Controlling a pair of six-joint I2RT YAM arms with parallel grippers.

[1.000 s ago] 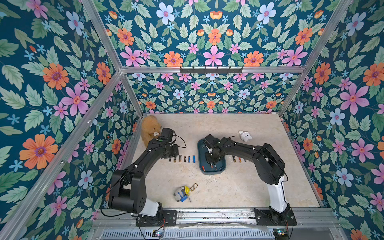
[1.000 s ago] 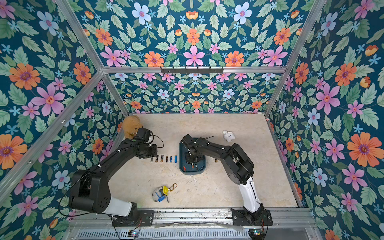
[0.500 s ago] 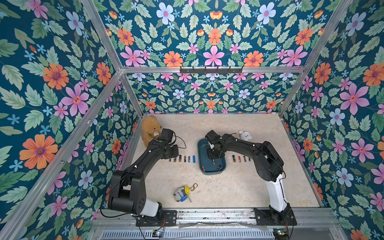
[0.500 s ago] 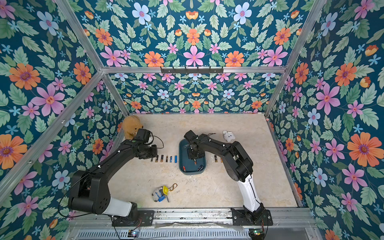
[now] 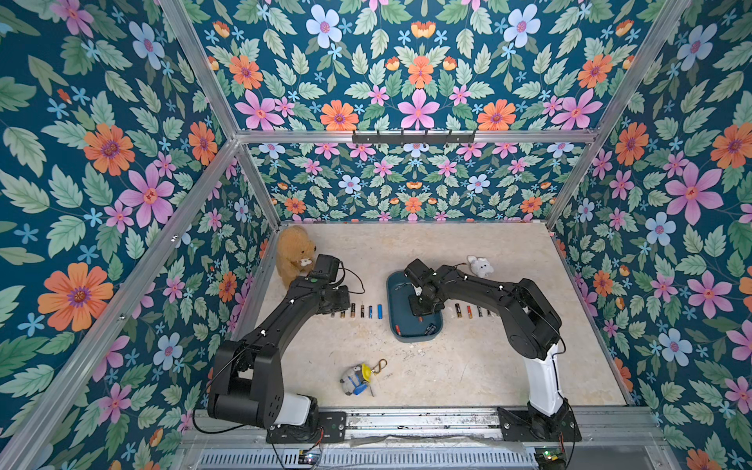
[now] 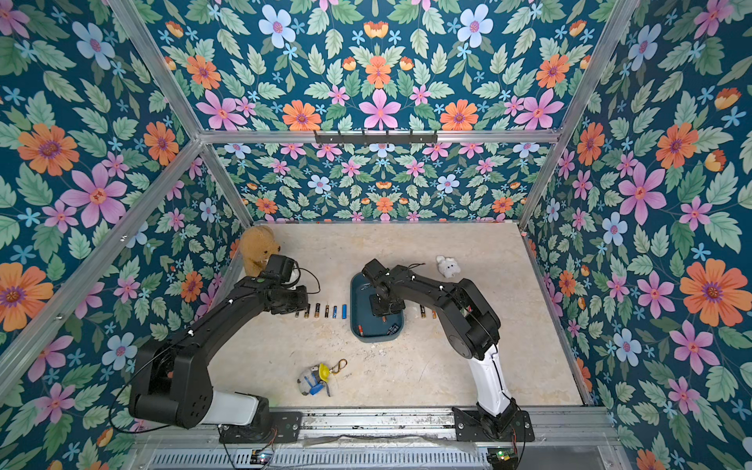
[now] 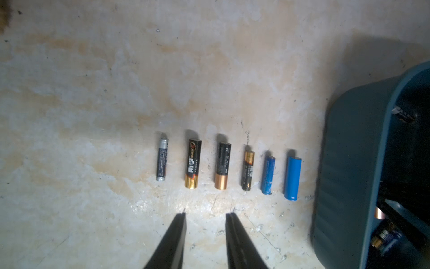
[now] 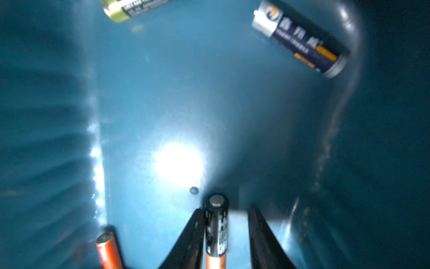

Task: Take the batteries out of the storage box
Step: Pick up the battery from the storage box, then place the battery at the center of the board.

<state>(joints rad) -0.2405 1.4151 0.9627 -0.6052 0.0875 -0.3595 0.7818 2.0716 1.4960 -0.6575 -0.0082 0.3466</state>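
In both top views the box sat mid-table. Batteries lay in a row on either side of it, and a few more lay inside, near its front end. The left gripper hung over the left row and the right gripper reached into the box. Their jaws were hidden.

The left wrist view showed the left gripper spread and empty, just short of six batteries lying side by side, with the box beside the blue one.

In the right wrist view, the right gripper stood spread inside the box. A black battery lay between the fingers, touching one and clear of the other. An orange battery lay nearby.
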